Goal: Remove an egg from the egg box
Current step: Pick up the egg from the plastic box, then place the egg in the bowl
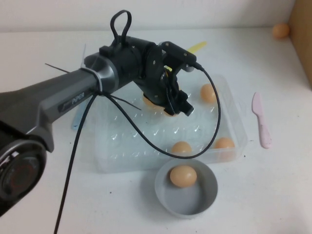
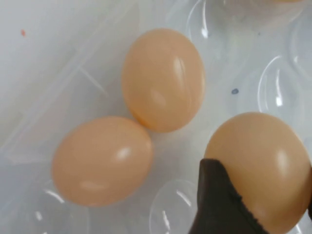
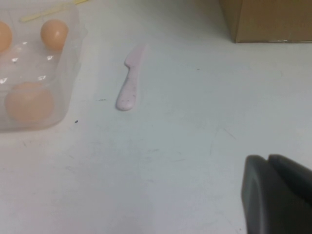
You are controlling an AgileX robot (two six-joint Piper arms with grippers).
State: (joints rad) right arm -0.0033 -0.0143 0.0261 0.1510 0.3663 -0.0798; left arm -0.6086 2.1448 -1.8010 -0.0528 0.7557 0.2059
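The clear egg box [image 1: 234, 113] lies mid-table with pale orange eggs in it. My left gripper [image 1: 173, 105] reaches down into its far part. In the left wrist view it [image 2: 258, 195] is closed around one egg [image 2: 265, 161], with a dark finger [image 2: 214, 204] pressed against the egg's side. Two more eggs [image 2: 163, 80] [image 2: 102, 161] lie touching beside it. Other eggs in the box sit at the right [image 1: 208, 92] and front [image 1: 181, 147] [image 1: 224, 143]. My right gripper [image 3: 268, 163] is shut and empty over bare table right of the box; the high view does not show it.
A round grey bowl [image 1: 210, 196] with one egg [image 1: 183, 176] stands in front of the box. A pink plastic knife [image 1: 262, 119] lies to the right. A loose egg [image 1: 280, 30] and a cardboard box [image 1: 303, 34] are at the far right.
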